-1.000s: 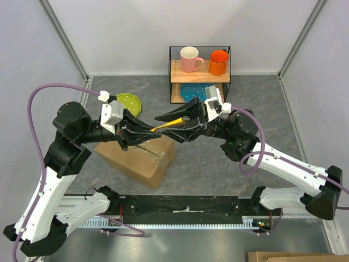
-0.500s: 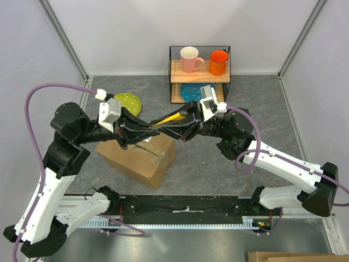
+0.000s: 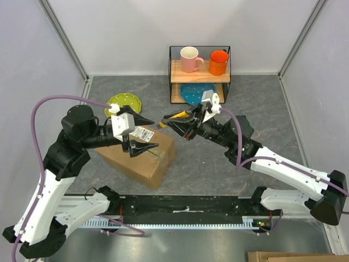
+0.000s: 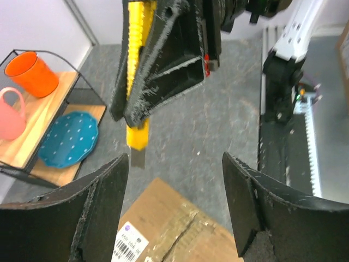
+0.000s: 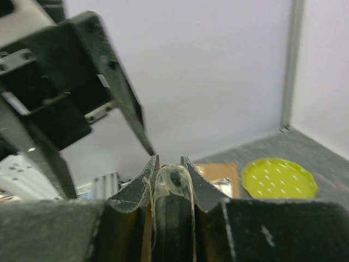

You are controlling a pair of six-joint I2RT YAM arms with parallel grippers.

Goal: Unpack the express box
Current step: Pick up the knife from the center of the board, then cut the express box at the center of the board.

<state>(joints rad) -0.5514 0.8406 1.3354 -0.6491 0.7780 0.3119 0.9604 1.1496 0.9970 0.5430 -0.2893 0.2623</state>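
The express box (image 3: 143, 162), a brown carton with a white label (image 3: 143, 132) and a rough split seam, lies on the grey table left of centre. My left gripper (image 3: 151, 134) hovers open well above its top with nothing between the fingers; in the left wrist view the box (image 4: 180, 229) shows below the spread fingers (image 4: 103, 207). My right gripper (image 3: 175, 124) is shut on a yellow utility knife (image 3: 175, 115), blade end pointing left toward the box. In the left wrist view the knife (image 4: 136, 82) hangs ahead, above the box's far edge. The right wrist view shows the knife's end (image 5: 172, 183) pinched between the pads.
A wire shelf rack (image 3: 199, 73) at the back holds a pink mug (image 3: 190, 59) and an orange mug (image 3: 218, 61), with a blue plate (image 3: 197, 91) underneath. A green plate (image 3: 124, 102) lies behind the box. Walls close the table on three sides.
Both grippers held the knife together; the left one has let go, opened wide and stayed over the box. The right gripper keeps the knife.
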